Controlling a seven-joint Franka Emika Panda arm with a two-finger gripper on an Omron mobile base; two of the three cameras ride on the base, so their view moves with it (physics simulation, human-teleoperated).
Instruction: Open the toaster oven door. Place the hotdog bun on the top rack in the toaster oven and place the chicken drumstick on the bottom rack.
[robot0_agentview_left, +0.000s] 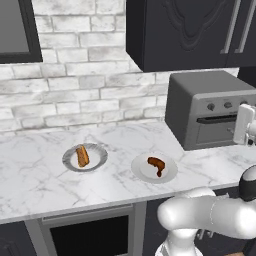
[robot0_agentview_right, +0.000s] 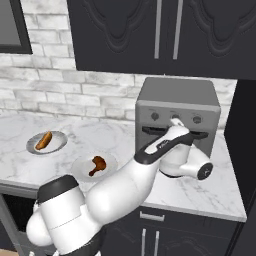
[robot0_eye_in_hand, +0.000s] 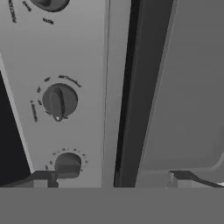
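claw (robot0_eye_in_hand: 111, 177) open at toaster oven door (robot0_eye_in_hand: 188, 87) handle

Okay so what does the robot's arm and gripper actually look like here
The arm is glossy white with rounded, bulbous links and dark grey-black bands at the joints. One dark band carries small white lettering, too small to read. The gripper ends in two small dark fingertips.

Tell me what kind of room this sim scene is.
A rendered home kitchen, by the look of it: a marble counter against a white brick wall, a toaster oven under black cabinets, and a hotdog bun and a chicken drumstick on plates.
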